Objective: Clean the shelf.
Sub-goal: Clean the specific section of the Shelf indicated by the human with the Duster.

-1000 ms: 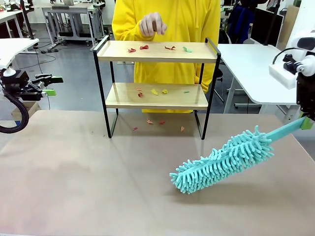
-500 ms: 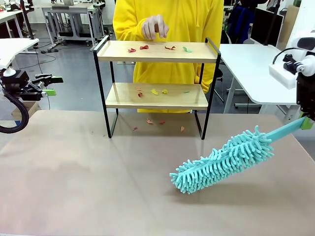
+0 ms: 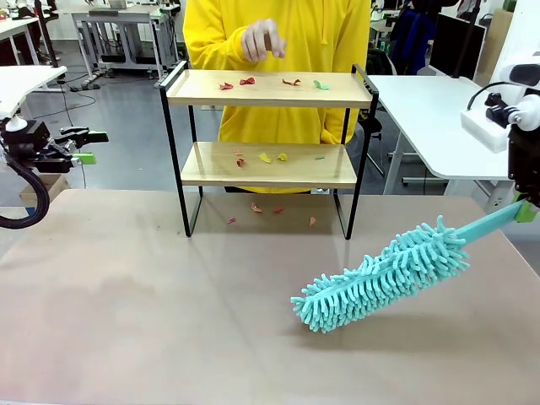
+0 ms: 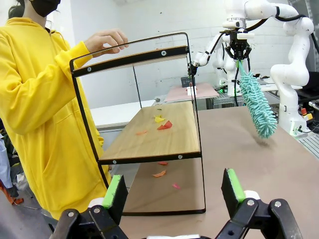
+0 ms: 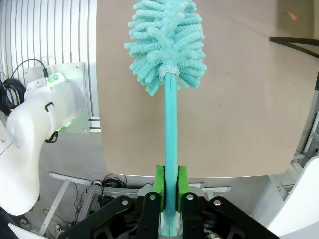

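While the teal duster (image 3: 384,274) slants down over the near table (image 3: 126,295) with its handle clamped in the right gripper (image 5: 169,184), the left gripper (image 4: 173,186) gapes wide off to the left, and the scrap-strewn shelf (image 3: 194,89) stands at the far edge under a person's hand (image 3: 261,40).

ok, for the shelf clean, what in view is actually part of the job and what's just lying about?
Job: shelf; coloured scraps on both its boards and on the table beneath; teal duster, handle clamped in the right gripper.
Lying about: white side table at right; desks behind; also the left gripper, open and empty.
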Tool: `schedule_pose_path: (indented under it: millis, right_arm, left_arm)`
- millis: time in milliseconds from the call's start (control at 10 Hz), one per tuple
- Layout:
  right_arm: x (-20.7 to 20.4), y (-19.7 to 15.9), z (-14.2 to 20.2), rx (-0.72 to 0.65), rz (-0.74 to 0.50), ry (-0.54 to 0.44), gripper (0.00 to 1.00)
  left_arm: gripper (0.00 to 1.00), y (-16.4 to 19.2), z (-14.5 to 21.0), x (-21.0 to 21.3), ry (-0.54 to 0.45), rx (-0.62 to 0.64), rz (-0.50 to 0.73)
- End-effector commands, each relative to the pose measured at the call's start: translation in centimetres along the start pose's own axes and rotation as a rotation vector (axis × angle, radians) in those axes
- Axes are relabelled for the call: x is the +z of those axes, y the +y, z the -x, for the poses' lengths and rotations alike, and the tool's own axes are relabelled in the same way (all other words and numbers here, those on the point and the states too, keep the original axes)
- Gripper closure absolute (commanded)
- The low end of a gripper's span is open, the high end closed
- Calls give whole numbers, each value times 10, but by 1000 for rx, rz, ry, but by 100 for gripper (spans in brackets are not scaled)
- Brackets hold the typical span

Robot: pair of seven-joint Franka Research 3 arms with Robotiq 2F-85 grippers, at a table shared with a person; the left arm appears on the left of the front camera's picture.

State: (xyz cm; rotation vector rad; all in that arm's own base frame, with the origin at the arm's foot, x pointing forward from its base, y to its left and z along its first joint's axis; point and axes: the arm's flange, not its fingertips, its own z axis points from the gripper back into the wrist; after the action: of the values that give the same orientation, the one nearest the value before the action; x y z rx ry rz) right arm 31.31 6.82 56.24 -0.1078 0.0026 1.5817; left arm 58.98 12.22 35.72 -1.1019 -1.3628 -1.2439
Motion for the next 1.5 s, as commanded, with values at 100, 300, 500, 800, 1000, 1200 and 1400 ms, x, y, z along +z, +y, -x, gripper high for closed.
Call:
schedule_pose_path:
  millis: [100,300,500,800,1000,1200,1400]
  right_arm:
    - [1,1,3,-2,4,-4,87]
    - [1,1,3,-2,4,-4,87]
    - [1,1,3,-2,4,-4,87]
    - [13,-3,-15,-49,12,-86,87]
    - [51,-2,-59,-219,62,-165,87]
    - [81,-1,-112,-434,90,-195,87]
    - [102,5,-154,-473,117,-290,87]
  left_arm:
    - [0,-1,-3,0,1,-5,-2]
    - [0,-1,-3,0,1,-5,-2]
    - [0,-1,-3,0,1,-5,-2]
    - [0,-1,-3,0,1,-5,-2]
    - [0,-1,-3,0,1,-5,-2]
    - [0,-1,-3,0,1,-5,-2]
    - [0,-1,-3,0,1,-5,-2]
